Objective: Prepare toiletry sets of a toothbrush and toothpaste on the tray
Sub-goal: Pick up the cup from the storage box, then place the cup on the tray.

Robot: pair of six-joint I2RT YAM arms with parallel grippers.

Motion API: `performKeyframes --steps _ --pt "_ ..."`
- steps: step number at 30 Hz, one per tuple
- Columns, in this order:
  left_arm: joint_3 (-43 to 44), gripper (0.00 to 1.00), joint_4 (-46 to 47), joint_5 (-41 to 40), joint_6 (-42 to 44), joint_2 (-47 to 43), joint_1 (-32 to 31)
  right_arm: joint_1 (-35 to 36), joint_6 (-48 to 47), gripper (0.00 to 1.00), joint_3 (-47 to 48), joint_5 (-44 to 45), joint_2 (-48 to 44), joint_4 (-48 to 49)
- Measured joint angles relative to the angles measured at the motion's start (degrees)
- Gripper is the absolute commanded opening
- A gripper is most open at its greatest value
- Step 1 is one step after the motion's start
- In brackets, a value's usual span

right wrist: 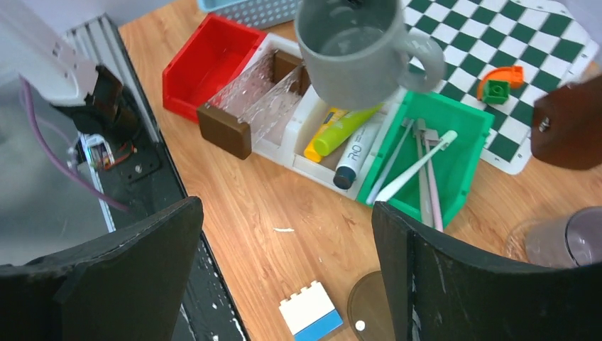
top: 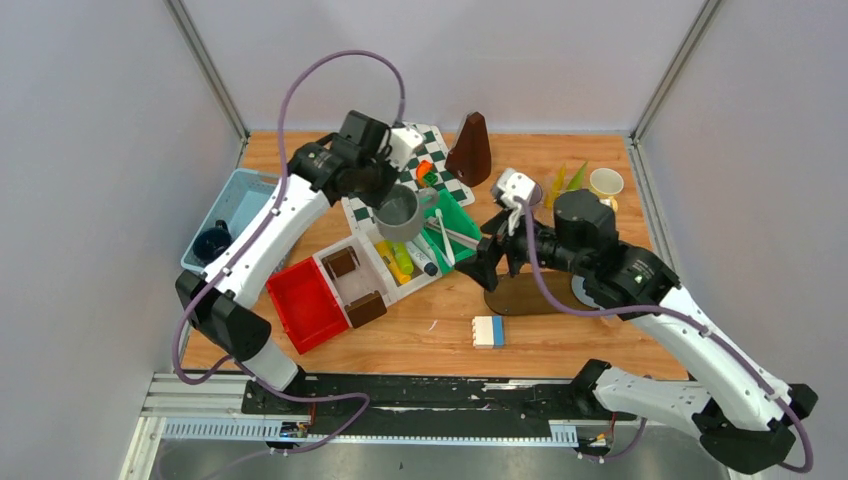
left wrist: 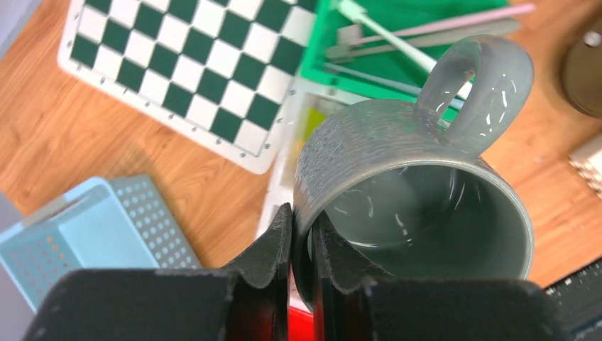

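Observation:
My left gripper (left wrist: 302, 226) is shut on the rim of a grey mug (left wrist: 419, 199), one finger inside and one outside. The mug (top: 405, 215) hangs in the air over the white bin. Yellow and green tubes (right wrist: 344, 131) lie in that white bin (top: 400, 262). Whitish toothbrushes (right wrist: 419, 160) lie in the green bin (top: 455, 225). My right gripper (right wrist: 287, 270) stands open and empty above the wood, just right of the bins. A brown oval tray (top: 530, 295) lies below it, bare where it shows. My right gripper (top: 492, 262) is clear of the mug.
A red bin (top: 305, 303) and a clear brown-ended box (right wrist: 255, 99) sit left of the tubes. A blue basket (top: 225, 210) holds a dark mug (top: 210, 242). A chessboard (top: 420, 165), brown cone (top: 470, 150), pale yellow mug (top: 605, 183) and white-blue block (top: 488, 331) are around.

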Motion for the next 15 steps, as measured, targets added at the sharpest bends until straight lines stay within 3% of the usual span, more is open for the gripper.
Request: performKeyframes --steps 8,15 --pt "0.0 0.0 -1.4 -2.1 2.1 0.4 -13.6 14.7 -10.2 0.83 1.3 7.0 4.1 -2.4" --pt "2.0 0.0 -3.8 -4.1 3.2 2.8 -19.4 23.4 -19.5 0.83 1.6 11.5 6.2 -5.0"
